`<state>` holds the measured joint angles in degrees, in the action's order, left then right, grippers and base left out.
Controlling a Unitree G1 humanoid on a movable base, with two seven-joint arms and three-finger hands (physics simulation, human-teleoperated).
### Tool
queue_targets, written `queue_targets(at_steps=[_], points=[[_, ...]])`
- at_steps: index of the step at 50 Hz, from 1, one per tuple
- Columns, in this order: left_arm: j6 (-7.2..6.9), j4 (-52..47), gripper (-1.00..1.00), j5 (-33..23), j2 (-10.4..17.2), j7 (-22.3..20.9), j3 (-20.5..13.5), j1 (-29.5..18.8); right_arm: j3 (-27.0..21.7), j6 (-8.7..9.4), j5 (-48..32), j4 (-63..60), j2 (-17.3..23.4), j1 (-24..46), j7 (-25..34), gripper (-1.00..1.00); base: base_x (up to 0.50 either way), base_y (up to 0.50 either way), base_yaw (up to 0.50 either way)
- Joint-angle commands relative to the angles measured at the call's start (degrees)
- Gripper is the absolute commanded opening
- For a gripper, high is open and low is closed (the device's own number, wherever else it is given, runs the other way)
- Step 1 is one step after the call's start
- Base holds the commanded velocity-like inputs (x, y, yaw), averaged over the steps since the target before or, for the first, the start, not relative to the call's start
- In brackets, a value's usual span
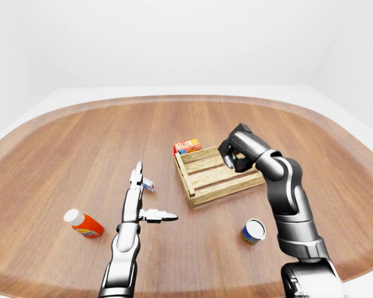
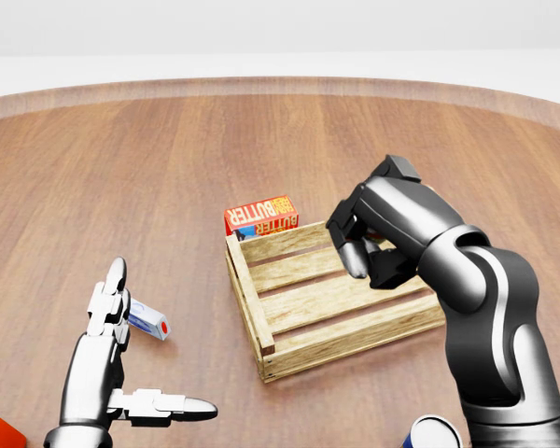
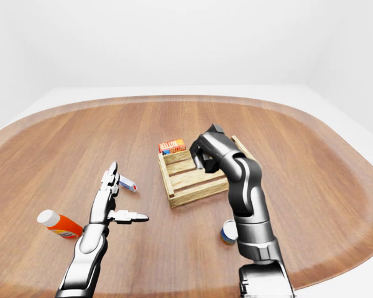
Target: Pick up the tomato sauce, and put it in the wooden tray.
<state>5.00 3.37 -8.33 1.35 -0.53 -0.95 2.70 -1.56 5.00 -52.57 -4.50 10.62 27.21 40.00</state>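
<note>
The wooden tray sits right of centre in the head view, with nothing showing on its slats. My right hand hovers over the tray's upper part with its fingers curled in, and they hold a small reddish item, the tomato sauce. A blue and white can stands upright below the tray, beside my right arm. My left hand is open at lower left, fingers straight and thumb out. A small white and blue item with a red end lies just right of its fingers.
A red butter box leans against the tray's upper left corner. An orange bottle with a white cap lies at the left of the left-eye view. The round wooden table's rim curves along the top.
</note>
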Motion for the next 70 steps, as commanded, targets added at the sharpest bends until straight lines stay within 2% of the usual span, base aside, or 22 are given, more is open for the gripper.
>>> queue_targets(at_steps=[1,6,8,11,12,13,15,17,22,31,42,57,65,70], points=[[0.00,0.36,1.00,0.04,0.04,-0.01,-0.08,-0.21,-0.88,0.00,3.34,20.96,3.43,13.42,-1.76,-1.00,0.00,0.00,0.00],[0.00,0.69,1.00,0.12,0.08,-0.04,-0.13,-0.38,-0.12,0.00,5.18,33.55,3.81,19.31,-6.55,-1.00,0.00,0.00,0.00],[0.00,0.70,1.00,0.07,0.08,0.01,-0.15,-0.40,0.11,-0.91,6.10,38.59,3.82,21.76,-8.21,-1.00,0.00,0.00,0.00],[0.00,0.83,1.00,0.11,0.09,0.00,-0.18,-0.50,0.49,-4.20,7.41,49.38,4.11,26.80,-12.42,-1.00,0.00,0.00,0.00],[0.00,0.85,1.00,0.10,0.10,0.01,-0.17,-0.51,0.60,-6.47,7.85,56.63,4.27,30.09,-15.37,-1.00,0.00,0.00,0.00],[0.00,0.86,1.00,0.09,0.10,0.01,-0.17,-0.53,0.71,-6.89,7.99,57.76,4.36,30.59,-15.82,-1.00,0.00,0.00,0.00],[0.00,0.85,1.00,0.12,0.09,0.02,-0.20,-0.56,1.01,-9.67,8.79,66.74,4.38,34.36,-18.95,-1.00,0.00,0.00,0.00],[0.00,0.88,1.00,0.11,0.09,0.03,-0.19,-0.57,1.54,-10.00,8.56,70.99,4.37,35.77,-20.94,-1.00,0.00,0.00,0.00],[0.00,1.08,1.00,0.15,0.10,0.03,-0.20,-0.67,1.16,-10.00,10.63,76.39,3.46,37.70,-21.09,-1.00,0.00,0.00,0.00],[0.00,0.85,1.00,0.20,0.06,0.11,-0.20,-0.61,1.86,-10.00,9.22,79.99,1.77,38.15,-23.14,-1.00,0.00,0.00,0.00],[0.00,0.81,1.00,0.33,0.09,0.05,-0.23,-0.61,0.64,-10.00,7.70,81.87,0.86,35.98,-29.82,-1.00,0.00,0.00,0.00],[0.00,1.01,1.00,0.33,0.14,-0.03,-0.28,-0.61,-0.44,-10.00,3.09,83.26,0.38,33.37,-36.38,-1.00,0.00,0.00,0.00],[0.00,1.21,1.00,0.25,0.16,-0.08,-0.26,-0.61,0.27,-10.00,-2.13,83.64,-0.03,33.60,-37.14,-1.00,0.00,0.00,0.00],[0.00,1.13,1.00,0.24,0.15,-0.10,-0.27,-0.60,-0.16,-9.35,-3.89,83.78,-0.34,33.38,-37.67,-1.00,0.00,0.00,0.00]])
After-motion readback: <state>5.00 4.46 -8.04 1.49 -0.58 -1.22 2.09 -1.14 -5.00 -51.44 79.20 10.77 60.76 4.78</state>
